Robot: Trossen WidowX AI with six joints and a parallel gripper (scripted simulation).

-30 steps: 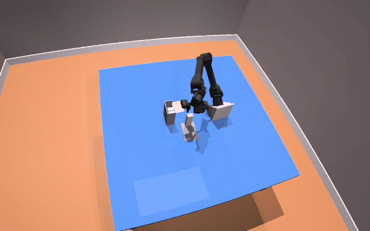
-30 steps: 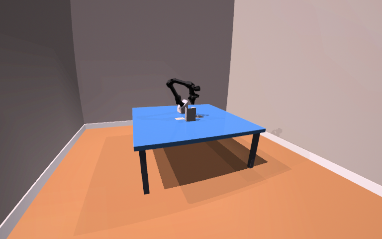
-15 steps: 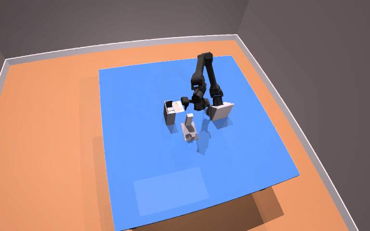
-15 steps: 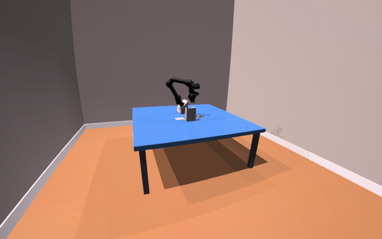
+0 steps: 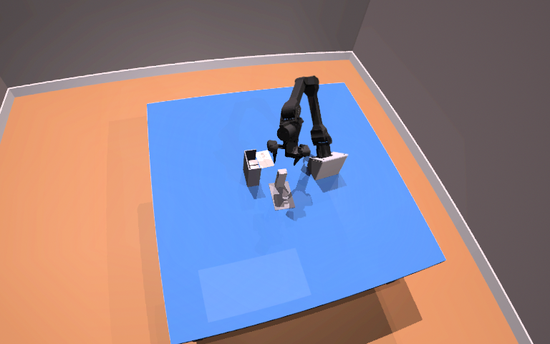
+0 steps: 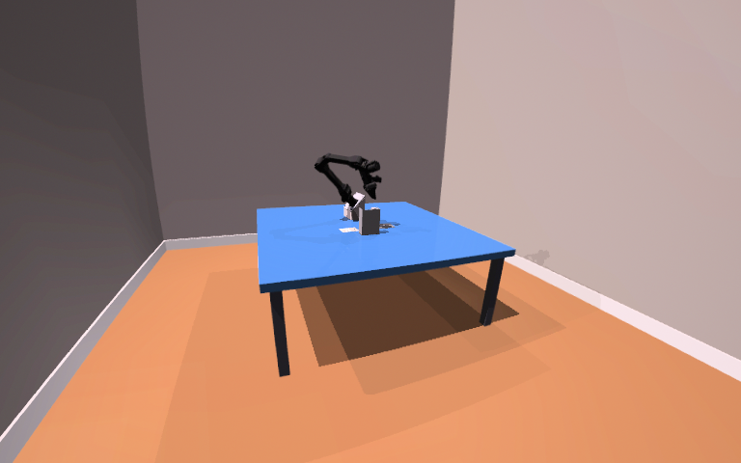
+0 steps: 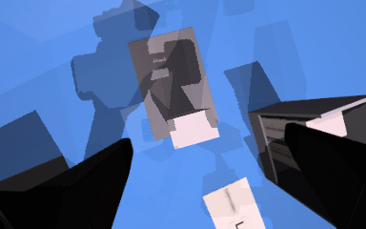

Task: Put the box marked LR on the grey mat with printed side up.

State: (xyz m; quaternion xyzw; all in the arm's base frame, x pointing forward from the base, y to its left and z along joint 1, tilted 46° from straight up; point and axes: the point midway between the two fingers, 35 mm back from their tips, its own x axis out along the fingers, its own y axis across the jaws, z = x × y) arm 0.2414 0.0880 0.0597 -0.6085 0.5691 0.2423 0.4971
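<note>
So the blue table (image 5: 364, 226) (image 6: 382, 261) (image 7: 29, 91) is the big thing here. In the top view, my gripper (image 5: 285, 163) (image 6: 373, 188) (image 7: 207, 137) is spread pretty much all the way, holding nothing, up over the middle. The bin (image 5: 252, 176) (image 6: 370, 222) (image 7: 305, 109) sits just left of the middle, well in from the corners. Between it and the right edge is the grey mat (image 5: 286, 203) (image 6: 386, 225) (image 7: 143, 72), with a box (image 5: 281, 178) (image 6: 375, 208) (image 7: 195, 129) standing upright on it, code unreadable, so can't tell if that's LR. Beside the bin, a white card (image 5: 264, 159) (image 6: 349, 230) (image 7: 233, 202) lies flat.
</note>
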